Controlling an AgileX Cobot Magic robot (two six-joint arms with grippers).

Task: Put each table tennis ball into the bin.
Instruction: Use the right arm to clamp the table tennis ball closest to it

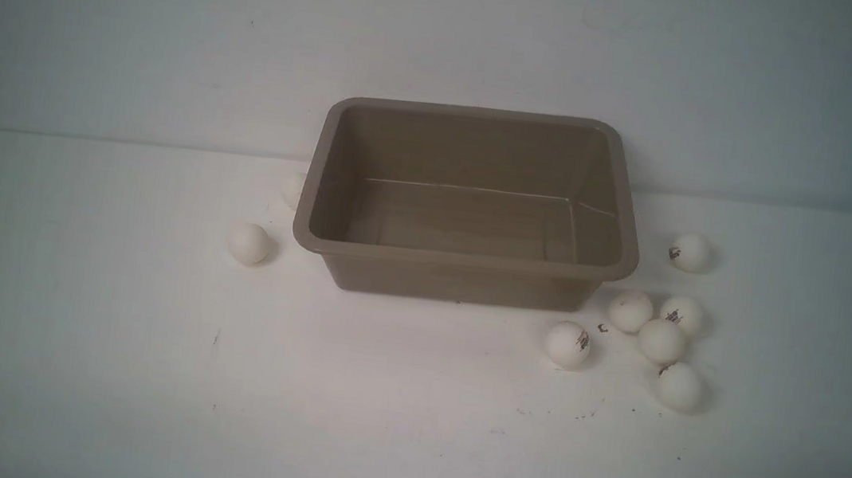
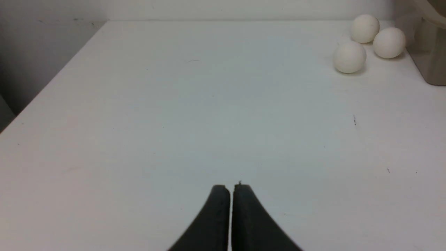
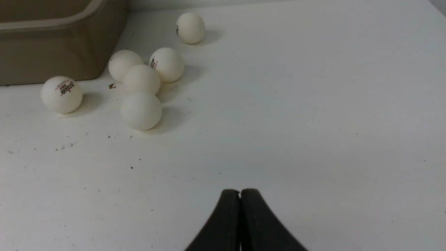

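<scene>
Left claw (image 2: 231, 186) and right claw (image 3: 240, 191), both pinched closed, hang over open table (image 1: 404, 429); table tennis balls (image 3: 141, 111) lie well ahead of each, clustered outside the bin (image 1: 464, 259), near its walls.

Front cam looks fwd/down at bin (image 1: 461, 283); low wrist cams each catch its corner.

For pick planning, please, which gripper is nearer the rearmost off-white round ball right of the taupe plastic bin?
Right. The right gripper faces that ball across the table; the left gripper sits left of the bin.
</scene>
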